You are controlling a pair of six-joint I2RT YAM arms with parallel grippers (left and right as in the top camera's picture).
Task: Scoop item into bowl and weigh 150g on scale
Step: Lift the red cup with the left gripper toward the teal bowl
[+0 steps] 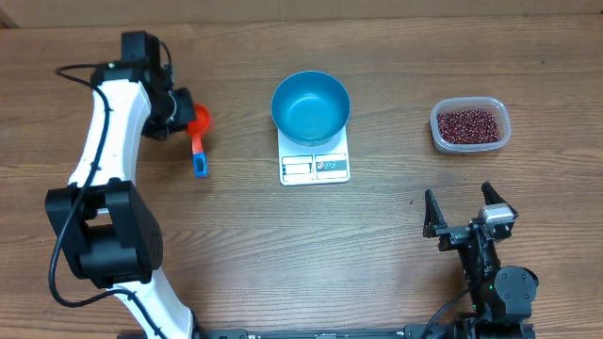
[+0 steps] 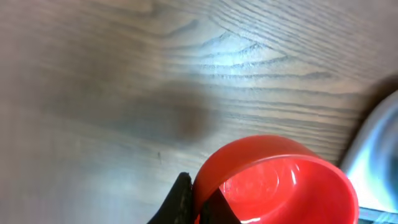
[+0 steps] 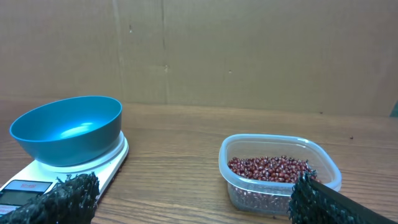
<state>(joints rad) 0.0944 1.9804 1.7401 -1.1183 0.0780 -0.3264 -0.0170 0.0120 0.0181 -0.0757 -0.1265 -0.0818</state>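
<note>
Your left tool point(image 1: 186, 115) was clamped shut on the red scoop point(image 1: 199, 121); your right tool point(image 1: 468, 218) stood wide open, empty. You had to carry that scoop level past the bowl point(image 1: 311, 108) on the scale point(image 1: 316, 168) to the beans point(image 1: 468, 125) in the tub point(image 1: 436, 132)

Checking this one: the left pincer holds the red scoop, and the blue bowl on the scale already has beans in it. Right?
No. The overhead view shows the blue bowl on the scale empty; the beans are all in the clear tub. The left pincer does hold the red scoop.
</note>
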